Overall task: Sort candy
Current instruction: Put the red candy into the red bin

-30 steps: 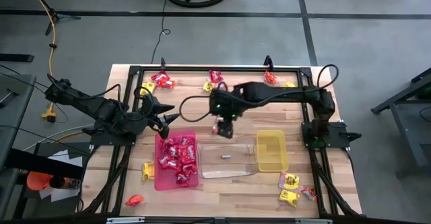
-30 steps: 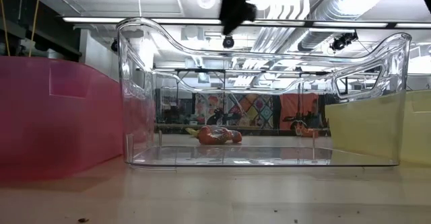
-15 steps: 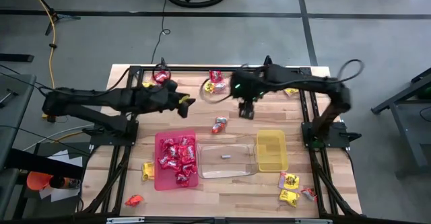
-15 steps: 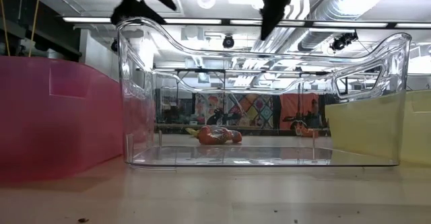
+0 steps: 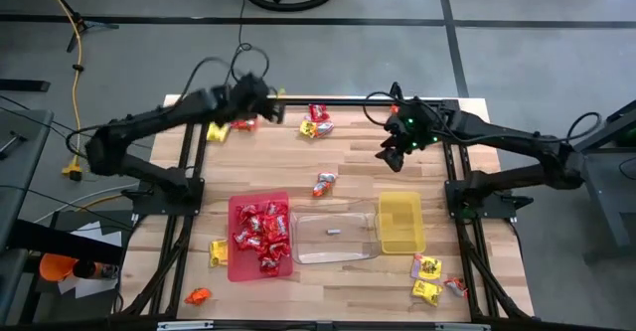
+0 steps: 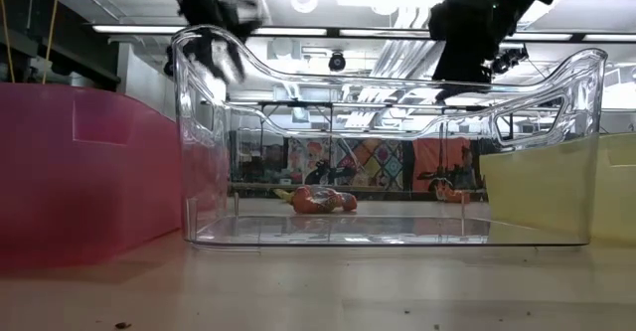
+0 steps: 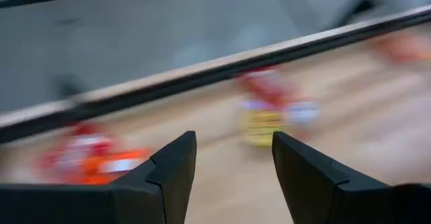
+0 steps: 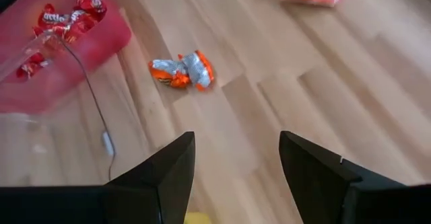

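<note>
Wooden planks of the table lie under both my arms. My left gripper reaches out over the far edge near the far left corner, fingers apart and empty, above red candy and a yellow packet. My right gripper hangs over the far right part of the table, fingers spread, holding nothing. One orange candy lies loose mid-table between my grippers, just beyond the clear tray. Nearer the front edge, the red tray holds many red packets; the yellow tray sits on the clear tray's other side. More candy lies by the front right corner.
</note>
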Tool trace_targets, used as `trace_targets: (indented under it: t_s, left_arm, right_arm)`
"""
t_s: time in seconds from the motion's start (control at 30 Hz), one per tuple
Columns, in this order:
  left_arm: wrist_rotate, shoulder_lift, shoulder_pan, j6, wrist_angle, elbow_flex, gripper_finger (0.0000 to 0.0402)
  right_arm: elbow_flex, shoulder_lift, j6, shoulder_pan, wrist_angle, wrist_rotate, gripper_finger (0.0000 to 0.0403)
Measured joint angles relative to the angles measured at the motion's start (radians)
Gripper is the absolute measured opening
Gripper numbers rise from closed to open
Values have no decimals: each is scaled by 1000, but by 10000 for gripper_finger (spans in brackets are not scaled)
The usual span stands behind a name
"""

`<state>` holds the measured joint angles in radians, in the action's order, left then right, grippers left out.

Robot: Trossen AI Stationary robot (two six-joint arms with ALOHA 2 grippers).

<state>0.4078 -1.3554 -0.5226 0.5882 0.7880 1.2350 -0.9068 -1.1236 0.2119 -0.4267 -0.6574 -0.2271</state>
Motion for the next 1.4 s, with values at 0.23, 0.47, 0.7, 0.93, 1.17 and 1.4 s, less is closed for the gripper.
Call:
trace_targets:
  t_s: [0.23, 0.47, 0.7, 0.93, 1.17, 1.4]
  left_arm:
    - [-186, -219, -376, -119, 138, 38, 184]
    - [-221, -376, -529, -131, 143, 38, 184]
    - [-215, -473, -548, -155, 135, 39, 184]
    - [-249, -572, -565, -156, 137, 38, 184]
    - [-237, -602, -562, -165, 118, 44, 184]
    - [-224, -602, -564, -198, 116, 44, 140]
  right_arm:
    - [22, -11, 64, 10, 18, -6, 211]
    - [22, -13, 128, 10, 127, -4, 211]
    - [22, -13, 179, 10, 202, 21, 211]
    - [22, -14, 215, 10, 207, 45, 211]
    - [22, -14, 237, 10, 206, 47, 211]
    - [22, -14, 262, 11, 207, 46, 211]
